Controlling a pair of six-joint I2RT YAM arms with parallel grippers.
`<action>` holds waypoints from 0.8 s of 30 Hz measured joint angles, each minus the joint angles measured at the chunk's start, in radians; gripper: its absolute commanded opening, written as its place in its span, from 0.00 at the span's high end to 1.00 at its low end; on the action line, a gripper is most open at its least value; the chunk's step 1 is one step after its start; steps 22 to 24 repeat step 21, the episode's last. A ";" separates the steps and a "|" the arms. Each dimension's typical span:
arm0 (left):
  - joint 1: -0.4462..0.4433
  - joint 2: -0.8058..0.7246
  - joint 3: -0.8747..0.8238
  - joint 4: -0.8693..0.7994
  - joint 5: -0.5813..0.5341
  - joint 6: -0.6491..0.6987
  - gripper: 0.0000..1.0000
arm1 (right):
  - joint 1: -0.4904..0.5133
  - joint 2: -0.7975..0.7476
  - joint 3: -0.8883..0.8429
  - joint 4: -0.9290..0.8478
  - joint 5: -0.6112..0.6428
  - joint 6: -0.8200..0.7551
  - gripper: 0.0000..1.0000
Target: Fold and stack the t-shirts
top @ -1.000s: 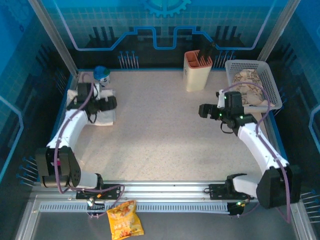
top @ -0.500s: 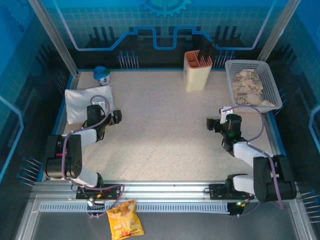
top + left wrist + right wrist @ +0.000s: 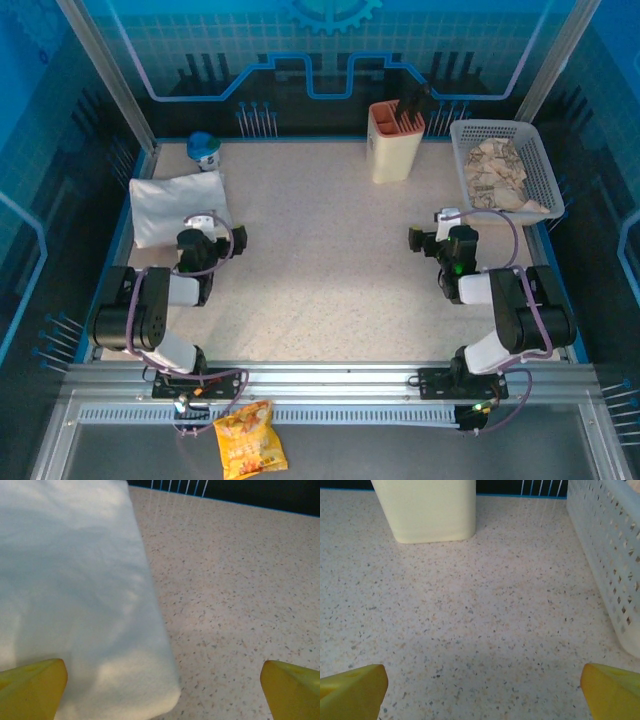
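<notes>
The folded white t-shirts [image 3: 172, 205] lie at the far left of the table [image 3: 320, 290], with a blue-capped bottle [image 3: 204, 150] just beyond them. The left gripper [image 3: 162, 690] sits low at the stack's near right corner, fingers spread wide, holding nothing. The right gripper [image 3: 482, 690], equally released and empty, faces a cream bin [image 3: 427, 510] and a white basket [image 3: 605, 555] at far right.

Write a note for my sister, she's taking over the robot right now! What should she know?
Left hand: open, empty, at the near corner of the t-shirts.
Right hand: open, empty, facing the cream holder and the basket.
Shirts: one folded white pile, far left of the table.
Done: folding the white pile, it seems.
Left: likely the crumpled cloth in the basket; how many shirts the pile holds I cannot tell.
</notes>
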State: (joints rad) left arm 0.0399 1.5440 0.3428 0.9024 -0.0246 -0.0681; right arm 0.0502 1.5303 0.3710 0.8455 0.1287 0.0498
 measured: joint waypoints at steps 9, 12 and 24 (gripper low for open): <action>-0.027 0.000 0.014 0.006 -0.038 0.027 0.01 | 0.004 0.000 0.000 0.028 0.020 -0.012 0.00; -0.028 0.000 0.024 0.003 -0.034 0.040 0.01 | 0.004 0.000 0.003 0.023 -0.008 -0.028 0.00; -0.028 0.000 0.027 0.001 -0.031 0.045 0.01 | 0.008 0.001 0.009 0.021 -0.059 -0.051 0.00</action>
